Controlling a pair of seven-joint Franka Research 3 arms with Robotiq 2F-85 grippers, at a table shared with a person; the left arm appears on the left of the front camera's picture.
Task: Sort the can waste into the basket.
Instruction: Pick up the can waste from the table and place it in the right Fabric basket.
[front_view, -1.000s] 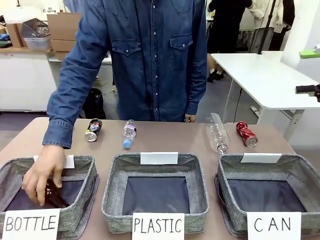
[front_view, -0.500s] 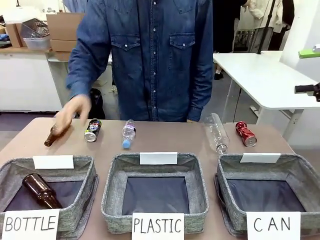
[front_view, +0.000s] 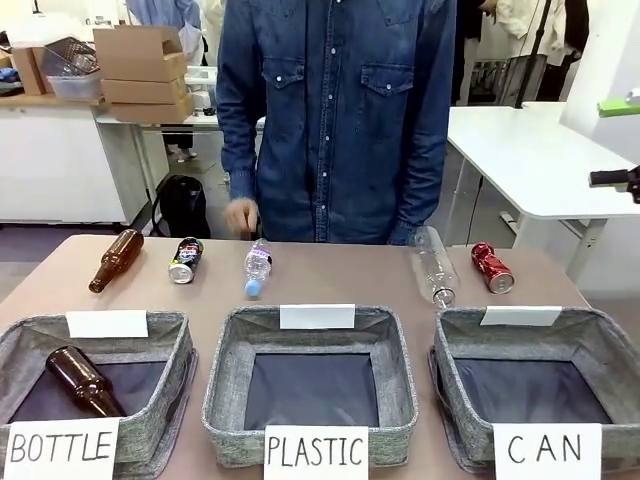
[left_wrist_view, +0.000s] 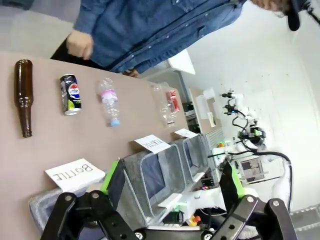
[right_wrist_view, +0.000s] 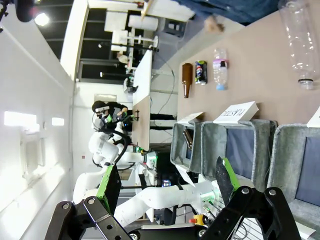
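Two cans lie on their sides along the table's far edge. The red dented can (front_view: 492, 267) rests behind the CAN basket (front_view: 600, 328), which holds nothing. The dark printed can (front_view: 186, 259) lies second from the left, also seen in the left wrist view (left_wrist_view: 70, 94) and the right wrist view (right_wrist_view: 201, 72). My left gripper (left_wrist_view: 170, 186) is open and holds nothing, high above the baskets. My right gripper (right_wrist_view: 167, 186) is open and holds nothing too, well clear of the CAN basket (right_wrist_view: 281, 160).
One brown bottle (front_view: 116, 260) lies on the table, another (front_view: 82, 381) in the BOTTLE basket (front_view: 180, 340). A small plastic bottle (front_view: 258, 267) lies behind the PLASTIC basket and a clear bottle (front_view: 434, 265) behind the CAN basket. The person's hand (front_view: 240, 215) hovers at the far edge.
The person's hand left the BOTTLE basket, leaving a brown bottle inside, touched a second brown bottle at the table's far left, then drew back toward the body. My left gripper moved a little sideways; my right gripper stayed still.
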